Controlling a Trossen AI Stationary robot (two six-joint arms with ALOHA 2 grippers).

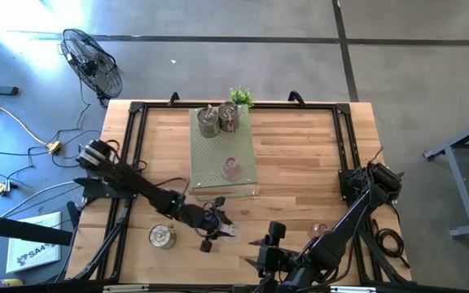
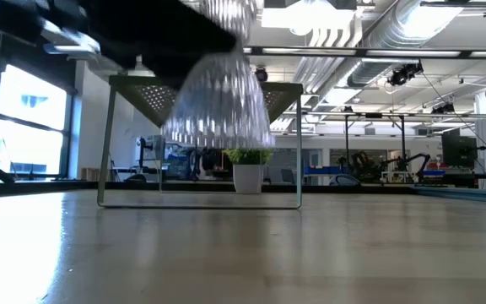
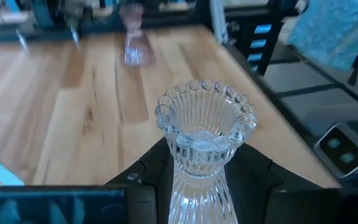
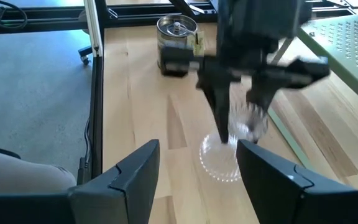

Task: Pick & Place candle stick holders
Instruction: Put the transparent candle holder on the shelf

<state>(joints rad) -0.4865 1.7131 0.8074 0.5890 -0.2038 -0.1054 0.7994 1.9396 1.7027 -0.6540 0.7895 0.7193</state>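
The table [image 1: 300, 155] was seen with the left gripper [image 1: 221, 228] near its front edge, clenched on the clear glass holder [image 3: 197, 149], lifted off the wood. The right gripper [image 4: 197, 168], fingers apart and empty, waited nearby.

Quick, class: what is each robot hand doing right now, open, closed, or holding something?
Left hand: closed on the clear glass candle holder, lifted off the table.
Right hand: open, holding nothing, at the table's near edge.

Two metal holders [image 1: 218, 119] and one glass holder [image 1: 231, 168] stand on the board [image 1: 210, 167].
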